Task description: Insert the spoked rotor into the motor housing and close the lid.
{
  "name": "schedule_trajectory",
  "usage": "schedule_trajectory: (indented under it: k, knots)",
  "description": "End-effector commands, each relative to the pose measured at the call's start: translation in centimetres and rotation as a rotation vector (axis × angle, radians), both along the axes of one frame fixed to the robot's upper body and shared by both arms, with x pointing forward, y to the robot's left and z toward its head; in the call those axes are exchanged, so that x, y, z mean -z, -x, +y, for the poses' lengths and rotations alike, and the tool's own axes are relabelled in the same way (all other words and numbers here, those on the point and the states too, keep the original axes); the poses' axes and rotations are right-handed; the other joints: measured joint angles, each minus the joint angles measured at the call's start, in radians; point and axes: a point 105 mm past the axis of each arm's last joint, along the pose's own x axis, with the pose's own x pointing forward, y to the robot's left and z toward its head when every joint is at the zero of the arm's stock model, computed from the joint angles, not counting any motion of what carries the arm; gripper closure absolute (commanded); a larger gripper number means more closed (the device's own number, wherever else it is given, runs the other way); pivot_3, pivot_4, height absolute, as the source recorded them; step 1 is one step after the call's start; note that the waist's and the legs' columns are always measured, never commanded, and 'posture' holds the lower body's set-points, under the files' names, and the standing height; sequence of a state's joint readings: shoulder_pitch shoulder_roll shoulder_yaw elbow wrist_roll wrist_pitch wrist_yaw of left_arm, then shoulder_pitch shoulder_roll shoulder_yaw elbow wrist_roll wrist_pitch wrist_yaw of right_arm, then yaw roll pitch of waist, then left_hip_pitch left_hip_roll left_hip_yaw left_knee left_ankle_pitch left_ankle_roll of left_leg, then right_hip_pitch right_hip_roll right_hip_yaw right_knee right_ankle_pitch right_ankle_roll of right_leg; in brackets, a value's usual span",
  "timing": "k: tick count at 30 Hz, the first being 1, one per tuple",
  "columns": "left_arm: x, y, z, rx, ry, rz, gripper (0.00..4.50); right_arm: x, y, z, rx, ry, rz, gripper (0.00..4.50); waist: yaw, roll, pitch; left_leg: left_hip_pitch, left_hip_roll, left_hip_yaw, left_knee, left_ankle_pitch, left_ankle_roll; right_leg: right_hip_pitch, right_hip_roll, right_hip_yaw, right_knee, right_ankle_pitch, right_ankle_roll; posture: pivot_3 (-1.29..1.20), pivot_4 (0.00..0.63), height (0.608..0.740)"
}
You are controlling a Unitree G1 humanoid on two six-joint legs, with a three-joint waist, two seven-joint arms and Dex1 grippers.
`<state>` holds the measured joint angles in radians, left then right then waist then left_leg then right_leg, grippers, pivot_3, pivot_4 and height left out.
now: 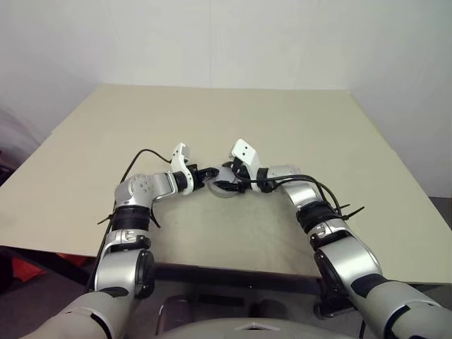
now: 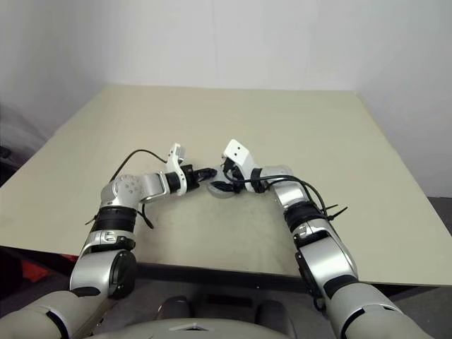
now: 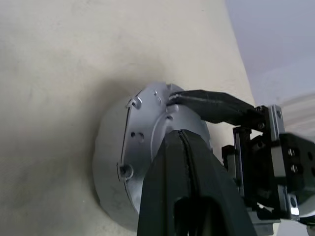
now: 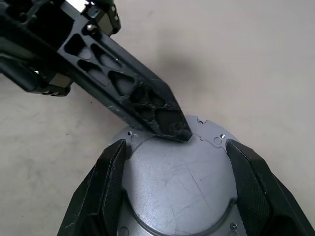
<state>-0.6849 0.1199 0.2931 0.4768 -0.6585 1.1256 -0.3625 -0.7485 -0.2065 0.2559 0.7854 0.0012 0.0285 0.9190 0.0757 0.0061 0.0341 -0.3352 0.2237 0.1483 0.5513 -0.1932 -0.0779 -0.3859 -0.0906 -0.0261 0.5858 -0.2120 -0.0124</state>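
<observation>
L arm comes in from the left over the pale beige matte tabletop [image 1: 296, 120]. L gripper [image 1: 210, 171], two black fingers, is pinched fully shut w/ nothing between them; in the left wrist view the fingers [image 3: 182, 182] press flat against each other. Their closed tip rests on the top face of the short round silver-grey metal motor housing [image 4: 177, 182], near its far edge in the right wrist view.

Housing sits on the table btwn the two grippers, roughly centre of the near half of the tabletop. Its upper face is a flat light-grey round lid [image 3: 142, 132] w/ small screw holes round the rim, seated on the body; cannot tell if fully flush. Spoked rotor not visible from outside.

R gripper [image 1: 232, 185] reaches in from the right, jaws spread wide and straddling the housing: one black finger [image 4: 106, 187] on one side of the cylinder, the other on the opposite side, both against or just beside its wall. Looks like a grip across the full width of the housing.
</observation>
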Motion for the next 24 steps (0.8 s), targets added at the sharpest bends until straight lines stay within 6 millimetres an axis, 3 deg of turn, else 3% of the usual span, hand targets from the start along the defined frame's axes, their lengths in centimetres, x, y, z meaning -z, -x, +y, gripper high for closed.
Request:
schedule_trajectory:
  k: [1, 6, 7, 9, 17, 24]
  knots:
    - [0.8, 0.4, 0.2, 0.008, -0.005, 0.066, 4.49, 4.2, 1.2, -2.3, 0.047, 0.155, 0.136, 1.38, 0.000, 0.000, 0.000, 0.000, 0.000, 0.000, -0.001, 0.000, 0.000, 0.000, 0.000, 0.000, -0.001, 0.000, 0.000, 0.00, 0.000, 0.740]
    - [0.6, 0.7, 0.1, 0.028, 0.013, 0.080, 4.49, 3.6, 1.4, -2.1, 0.028, 0.153, 0.174, 1.38, 0.002, 0.000, 0.000, 0.000, 0.000, 0.000, -0.006, 0.000, 0.000, -0.001, 0.000, 0.000, -0.001, 0.000, 0.000, 0.00, 0.000, 0.740]
    - [0.5, 0.8, 0.1, 0.034, 0.019, 0.083, 4.50, 3.5, 1.2, -2.2, 0.036, 0.163, 0.152, 0.64, 0.002, 0.000, 0.000, 0.000, 0.000, 0.000, -0.006, 0.000, 0.000, 0.000, 0.000, 0.000, -0.001, 0.000, 0.000, 0.00, 0.000, 0.740]
    - [0.5, 0.9, 0.0, 0.040, 0.025, 0.090, 4.50, 3.2, 0.9, -2.3, 0.041, 0.181, 0.102, 0.02, 0.002, 0.000, 0.000, -0.001, 0.000, 0.000, -0.006, 0.000, 0.000, 0.000, 0.000, 0.000, -0.001, -0.001, 0.001, 0.00, 0.000, 0.740]
    - [0.2, 1.2, -0.3, 0.068, 0.046, 0.101, 4.50, 0.1, 1.5, -0.5, -0.047, 0.070, 0.091, 0.02, -0.001, -0.001, 0.002, -0.003, 0.000, 0.001, -0.007, 0.000, 0.001, -0.001, 0.000, -0.001, -0.002, 0.000, -0.001, 0.00, 0.000, 0.740]
    - [-0.2, 1.4, -0.5, 0.086, 0.052, 0.103, 4.50, -3.8, 1.6, -1.2, -0.127, 0.028, 0.029, 0.02, 0.001, -0.002, 0.008, -0.011, 0.000, 0.001, -0.007, -0.001, 0.002, -0.007, 0.000, -0.001, -0.003, 0.001, -0.002, 0.00, 0.000, 0.740]
